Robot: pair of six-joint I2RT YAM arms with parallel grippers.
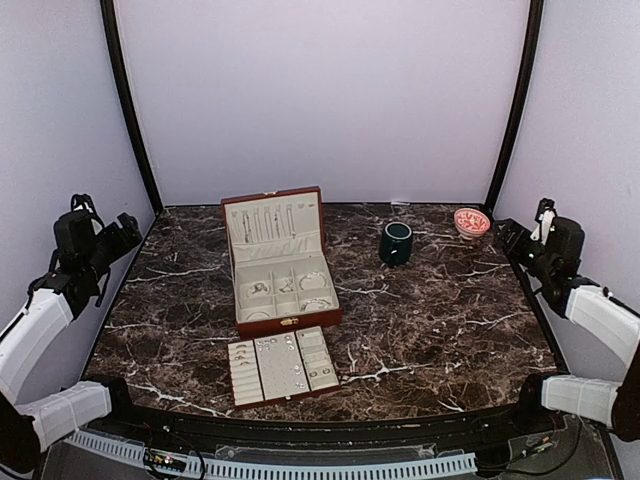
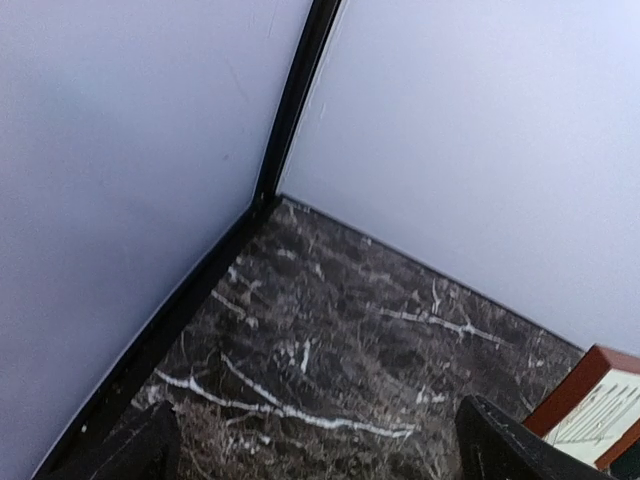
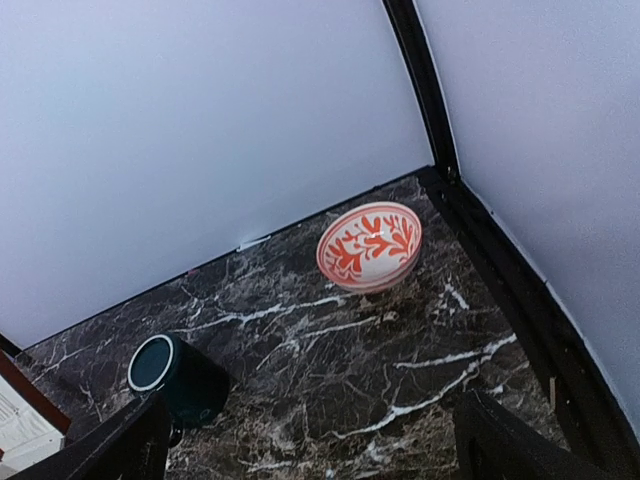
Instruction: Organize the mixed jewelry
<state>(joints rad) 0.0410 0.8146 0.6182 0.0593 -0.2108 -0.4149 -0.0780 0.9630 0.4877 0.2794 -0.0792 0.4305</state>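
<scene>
Left gripper [image 2: 318, 445] wide open, empty; right gripper [image 3: 312, 435] same.

Jewelry pieces [image 1: 262, 288] are too small to tell apart; the left wrist view crops the box [image 2: 577, 388].

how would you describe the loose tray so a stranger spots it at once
Start at the marble table and find the open reddish-brown box left of centre. In front of it, nearer the arms, lies the tray: flat, lidless, cream rows dotted with tiny silvery pieces, unlike the hinged box.
</scene>
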